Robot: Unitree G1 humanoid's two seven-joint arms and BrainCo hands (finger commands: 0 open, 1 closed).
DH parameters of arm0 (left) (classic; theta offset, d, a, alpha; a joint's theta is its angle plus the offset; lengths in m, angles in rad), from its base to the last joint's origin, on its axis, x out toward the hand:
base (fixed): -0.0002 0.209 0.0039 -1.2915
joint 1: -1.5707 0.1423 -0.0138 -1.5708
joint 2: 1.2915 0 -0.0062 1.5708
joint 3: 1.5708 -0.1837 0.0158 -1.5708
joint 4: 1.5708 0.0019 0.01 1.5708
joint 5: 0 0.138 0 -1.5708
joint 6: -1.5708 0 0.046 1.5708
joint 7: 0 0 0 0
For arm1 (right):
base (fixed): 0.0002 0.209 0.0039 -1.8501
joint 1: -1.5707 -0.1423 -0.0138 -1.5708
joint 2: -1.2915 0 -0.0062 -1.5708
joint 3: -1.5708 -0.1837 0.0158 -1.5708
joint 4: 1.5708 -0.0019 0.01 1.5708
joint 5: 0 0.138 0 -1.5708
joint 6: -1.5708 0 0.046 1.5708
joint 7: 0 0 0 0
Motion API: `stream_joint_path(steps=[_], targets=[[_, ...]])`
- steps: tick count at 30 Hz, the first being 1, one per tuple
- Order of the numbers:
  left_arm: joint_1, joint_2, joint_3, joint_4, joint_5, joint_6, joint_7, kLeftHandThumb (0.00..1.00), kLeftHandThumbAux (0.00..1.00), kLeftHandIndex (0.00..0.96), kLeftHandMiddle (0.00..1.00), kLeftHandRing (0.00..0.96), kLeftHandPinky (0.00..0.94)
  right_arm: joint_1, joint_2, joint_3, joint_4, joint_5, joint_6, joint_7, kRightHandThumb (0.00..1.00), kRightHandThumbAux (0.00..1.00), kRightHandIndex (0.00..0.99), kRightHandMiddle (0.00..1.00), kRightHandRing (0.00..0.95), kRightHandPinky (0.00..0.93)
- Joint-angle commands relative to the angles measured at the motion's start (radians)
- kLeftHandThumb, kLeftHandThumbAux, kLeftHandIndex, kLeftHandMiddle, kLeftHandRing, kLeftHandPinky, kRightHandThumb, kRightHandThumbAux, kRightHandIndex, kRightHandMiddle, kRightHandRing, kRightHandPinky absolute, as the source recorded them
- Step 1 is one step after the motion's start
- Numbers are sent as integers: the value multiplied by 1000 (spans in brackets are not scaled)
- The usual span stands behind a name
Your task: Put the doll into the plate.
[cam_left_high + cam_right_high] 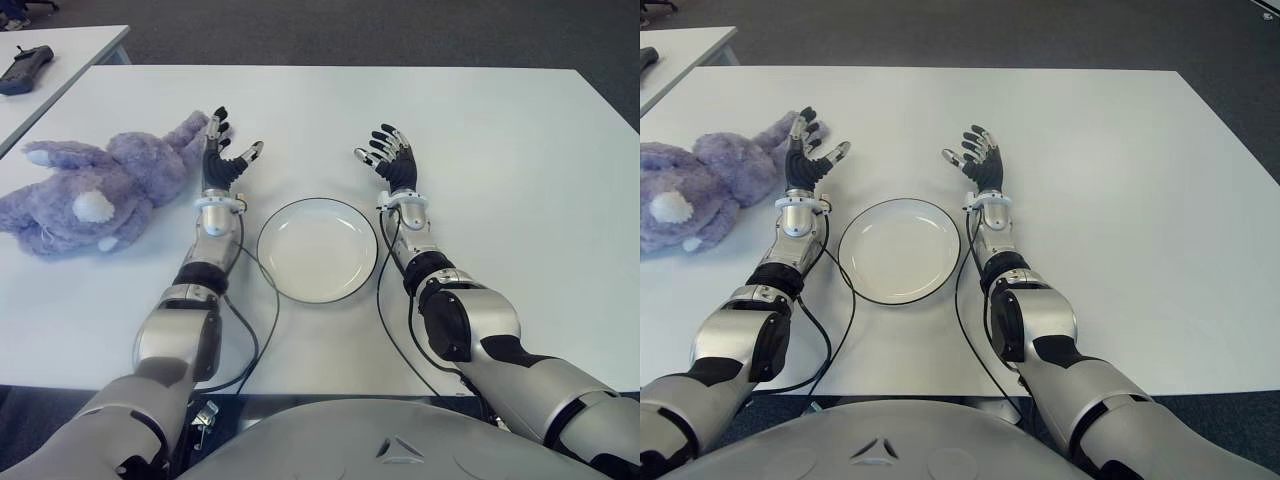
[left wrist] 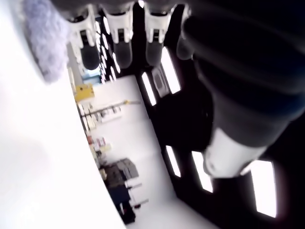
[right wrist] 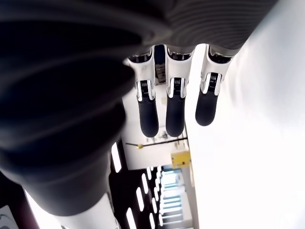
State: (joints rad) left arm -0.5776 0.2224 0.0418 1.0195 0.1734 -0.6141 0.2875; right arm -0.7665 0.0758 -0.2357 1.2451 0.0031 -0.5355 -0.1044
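A purple plush doll (image 1: 95, 190) lies on its side on the white table (image 1: 500, 170), at the left. Its ear (image 2: 45, 43) shows beside my left fingers in the left wrist view. A white plate (image 1: 318, 248) with a dark rim sits in the middle, nothing in it. My left hand (image 1: 225, 152) is open, palm facing inward, between the doll and the plate, close to the doll's ear. Right of the plate, my right hand (image 1: 390, 155) is open too, fingers (image 3: 175, 107) spread and holding nothing.
A second white table (image 1: 60, 50) stands at the far left with a dark handheld device (image 1: 25, 68) on it. Black cables (image 1: 262, 300) run along both forearms beside the plate. Bare tabletop spreads out to the right and behind the hands.
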Motion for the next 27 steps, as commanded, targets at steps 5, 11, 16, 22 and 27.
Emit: stream_joint_path(steps=[5,11,16,22,27], targets=[[121,73,-72,-115,87,62,-48,147,664,87,96,94,106,215,141,10,112,-5,78,-40,103,911,151,233,224,235],[117,122,-100,-205,124,117,-84,161,622,71,81,77,76,215,143,16,113,-2,77,-45,112,921,157,238,229,245],[94,176,-122,-264,174,173,-104,166,596,56,72,66,71,215,144,19,113,-3,73,-41,122,915,152,233,222,224],[75,233,-128,-300,202,210,-118,171,584,46,72,69,82,216,143,23,113,-6,73,-40,119,904,145,223,211,211],[73,292,-117,-353,219,233,-133,194,578,27,80,83,98,215,141,26,113,-7,76,-38,113,900,137,207,191,199]])
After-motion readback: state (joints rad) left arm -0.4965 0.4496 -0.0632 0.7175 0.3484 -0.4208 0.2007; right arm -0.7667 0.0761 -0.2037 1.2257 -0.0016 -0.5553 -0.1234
